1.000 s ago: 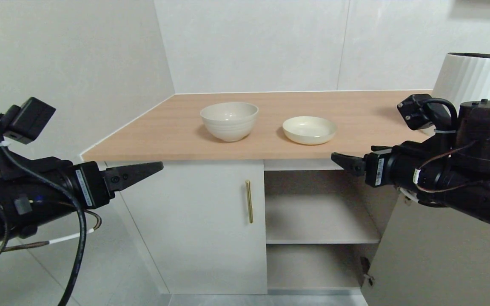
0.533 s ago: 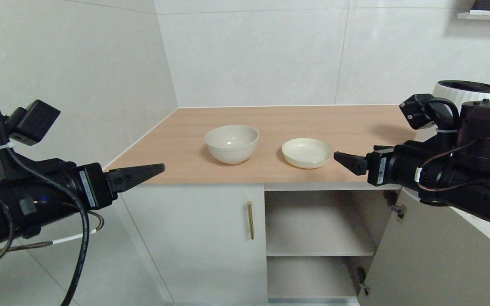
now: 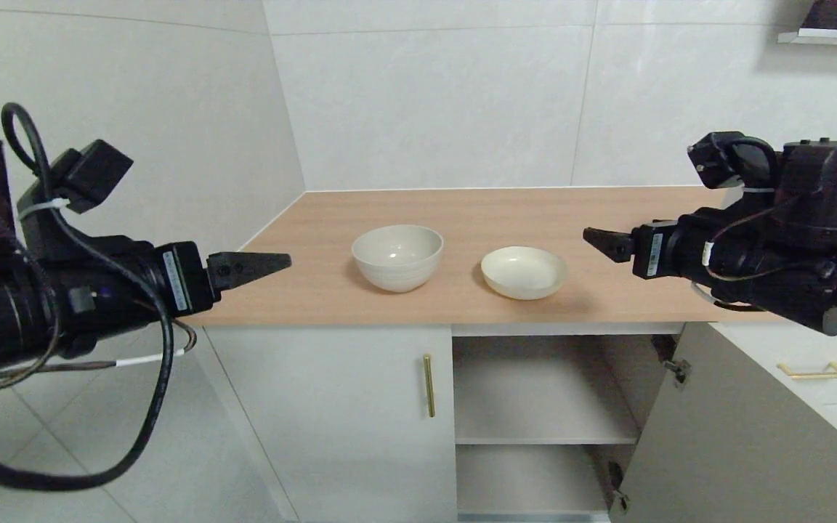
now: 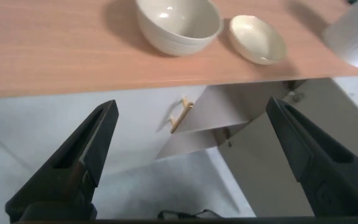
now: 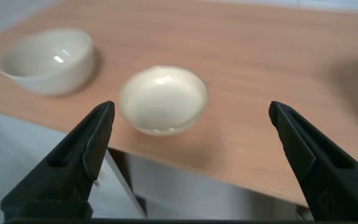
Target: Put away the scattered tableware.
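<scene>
nothing is put away yet, as i judge it. the deep ribbed bowl (image 3: 397, 256) and the shallow bowl (image 3: 524, 272) both sit on the wooden countertop (image 3: 622, 218), side by side and a little apart, the deep one toward the robot's left. the cupboard below looks ready to take them (its right door (image 3: 716, 443) stands swung open on a shelf (image 3: 542, 399)), while the left door (image 3: 331, 414) with its brass handle (image 3: 427, 385) is shut. so all the carrying remains: two pieces to lift and set inside, most likely.

the left gripper (image 3: 273, 261) hangs off the counter's front left corner, well apart from the deep bowl. its fingers (image 4: 79, 158) are spread wide with nothing between them. the right gripper (image 3: 596, 240) hangs near the shallow bowl on its right side, not touching it. its fingers (image 5: 79, 155) are likewise spread wide and hold nothing.

the compartment under the shelf is cut off at the head view's lower edge, and the open door hides part of the cupboard's right side. a white object (image 4: 353, 37) at the corner of the left wrist view is cut off, and i cannot say what it is. how high the right gripper hangs over the counter i cannot tell.
</scene>
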Motion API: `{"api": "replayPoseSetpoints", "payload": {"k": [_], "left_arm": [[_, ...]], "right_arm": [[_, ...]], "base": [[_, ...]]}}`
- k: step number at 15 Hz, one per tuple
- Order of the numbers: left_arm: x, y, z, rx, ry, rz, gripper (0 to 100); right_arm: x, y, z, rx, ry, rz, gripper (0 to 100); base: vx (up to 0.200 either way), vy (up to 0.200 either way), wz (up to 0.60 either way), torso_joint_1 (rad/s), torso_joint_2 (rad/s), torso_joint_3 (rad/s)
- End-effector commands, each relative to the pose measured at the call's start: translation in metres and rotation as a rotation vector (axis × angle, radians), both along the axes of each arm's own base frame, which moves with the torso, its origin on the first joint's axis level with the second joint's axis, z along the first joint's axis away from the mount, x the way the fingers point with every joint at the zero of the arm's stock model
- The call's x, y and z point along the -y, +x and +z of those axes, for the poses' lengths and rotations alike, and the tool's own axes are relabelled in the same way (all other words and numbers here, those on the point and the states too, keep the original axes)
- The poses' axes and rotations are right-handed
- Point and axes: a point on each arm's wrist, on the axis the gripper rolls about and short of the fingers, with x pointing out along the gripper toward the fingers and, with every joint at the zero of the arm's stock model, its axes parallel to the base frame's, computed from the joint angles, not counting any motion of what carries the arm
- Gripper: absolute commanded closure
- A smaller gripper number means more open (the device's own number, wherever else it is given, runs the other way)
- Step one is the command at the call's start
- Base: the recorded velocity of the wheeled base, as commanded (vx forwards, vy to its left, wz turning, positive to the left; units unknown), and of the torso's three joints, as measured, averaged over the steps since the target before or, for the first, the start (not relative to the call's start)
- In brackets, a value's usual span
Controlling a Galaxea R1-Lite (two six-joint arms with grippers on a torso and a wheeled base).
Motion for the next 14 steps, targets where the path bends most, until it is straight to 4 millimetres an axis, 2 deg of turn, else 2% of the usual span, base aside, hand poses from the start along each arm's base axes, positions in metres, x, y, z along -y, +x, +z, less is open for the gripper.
{"api": "replayPoseSetpoints", "payload": {"k": [1,3,6,7,9,11,14], "left_arm": [[0.010,0.051,0.009,-0.082,0.069,0.122,0],[0.018,0.074,0.007,-0.097,0.051,0.152,0],[0.045,0.090,0.004,-0.129,-0.027,0.133,0],[0.050,0.098,-0.001,-0.133,-0.017,0.152,0],[0.065,0.115,-0.017,-0.145,0.032,0.252,0],[0.079,0.125,-0.025,-0.133,0.026,0.307,0],[0.096,0.151,-0.055,-0.127,0.042,0.342,0]], "right_arm": [[-0.007,0.028,0.020,-0.105,-0.014,-0.023,0],[-0.013,0.039,0.029,-0.186,0.035,-0.048,0],[-0.018,0.048,0.008,-0.269,0.076,-0.123,0],[-0.016,0.052,0.008,-0.259,0.081,-0.139,0],[-0.017,0.054,0.006,-0.256,0.081,-0.150,0],[-0.016,0.054,0.003,-0.259,0.075,-0.171,0],[-0.017,0.054,0.000,-0.264,0.066,-0.184,0]], "base": [[0.000,0.000,0.00,0.000,0.00,0.000],[0.000,0.000,0.00,0.000,0.00,0.000],[0.000,0.000,0.00,0.000,0.00,0.000],[0.000,0.000,0.00,0.000,0.00,0.000],[0.000,0.000,0.00,0.000,0.00,0.000],[0.000,0.000,0.00,0.000,0.00,0.000],[0.000,0.000,0.00,0.000,0.00,0.000]]}}
